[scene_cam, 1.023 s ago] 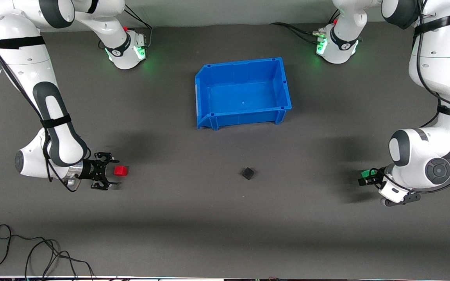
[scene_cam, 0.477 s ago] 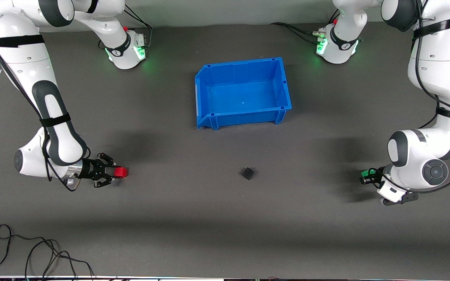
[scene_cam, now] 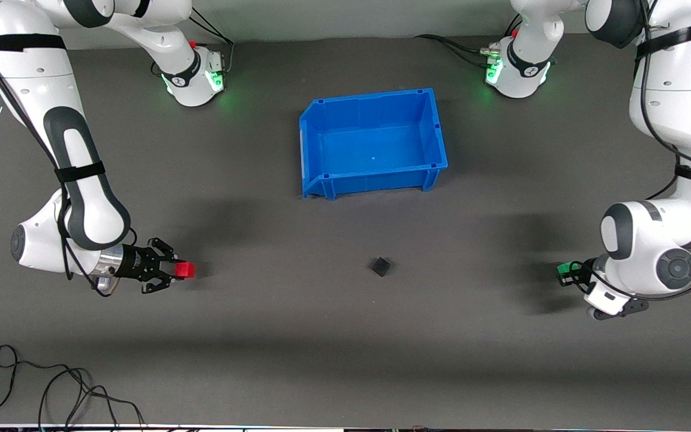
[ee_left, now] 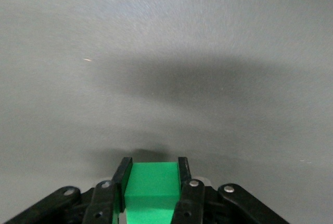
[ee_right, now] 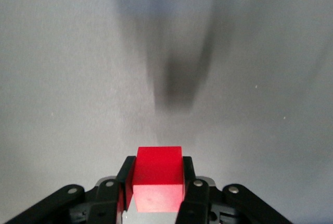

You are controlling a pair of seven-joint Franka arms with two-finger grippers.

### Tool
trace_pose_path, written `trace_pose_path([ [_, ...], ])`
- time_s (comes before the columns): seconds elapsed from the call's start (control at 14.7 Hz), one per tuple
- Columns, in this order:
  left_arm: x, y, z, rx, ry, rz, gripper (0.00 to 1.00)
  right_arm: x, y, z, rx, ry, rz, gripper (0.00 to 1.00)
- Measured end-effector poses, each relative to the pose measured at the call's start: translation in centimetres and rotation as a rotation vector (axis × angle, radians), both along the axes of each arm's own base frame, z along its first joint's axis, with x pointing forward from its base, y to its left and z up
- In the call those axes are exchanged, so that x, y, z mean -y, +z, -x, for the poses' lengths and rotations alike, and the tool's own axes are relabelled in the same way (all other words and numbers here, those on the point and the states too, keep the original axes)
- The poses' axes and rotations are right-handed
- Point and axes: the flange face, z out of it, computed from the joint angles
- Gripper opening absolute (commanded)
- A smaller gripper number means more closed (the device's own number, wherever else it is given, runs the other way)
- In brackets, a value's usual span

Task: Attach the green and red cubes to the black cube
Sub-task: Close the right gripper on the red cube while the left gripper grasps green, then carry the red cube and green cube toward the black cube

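High front camera, two close wrist cameras

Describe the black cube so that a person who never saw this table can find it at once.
Start at the blue bin in the middle of the grey mat. Go from its low front wall toward the front camera: the black cube lies alone there on bare mat. It is tiny, matte and dark, and nothing holds it.

A bright red cube (scene_cam: 185,270), a bright green cube (scene_cam: 563,269) and a matte black cube (scene_cam: 381,266) are showing against the plain dark grey mat (scene_cam: 345,336) (the bin (scene_cam: 314,144) is showing solid blue).
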Motion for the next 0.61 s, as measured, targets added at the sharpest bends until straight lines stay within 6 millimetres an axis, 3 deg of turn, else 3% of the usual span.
trace_pose_path([
  [0.34,2.0,6.5,-1.5,-0.033,0.229,-0.031,0.00,-2.0,0.3,-0.3,-0.006,0.002,-0.001,0.30],
  [0.48,4.1,7.5,-1.4,-0.035,0.353,-0.051,0.00,-4.8,1.2,-0.8,-0.013,-0.016,0.001,0.31],
  [0.61,6.9,7.9,-1.2,-0.042,0.496,-0.073,0.00,-9.5,2.5,-1.5,-0.016,-0.051,0.007,0.30],
])
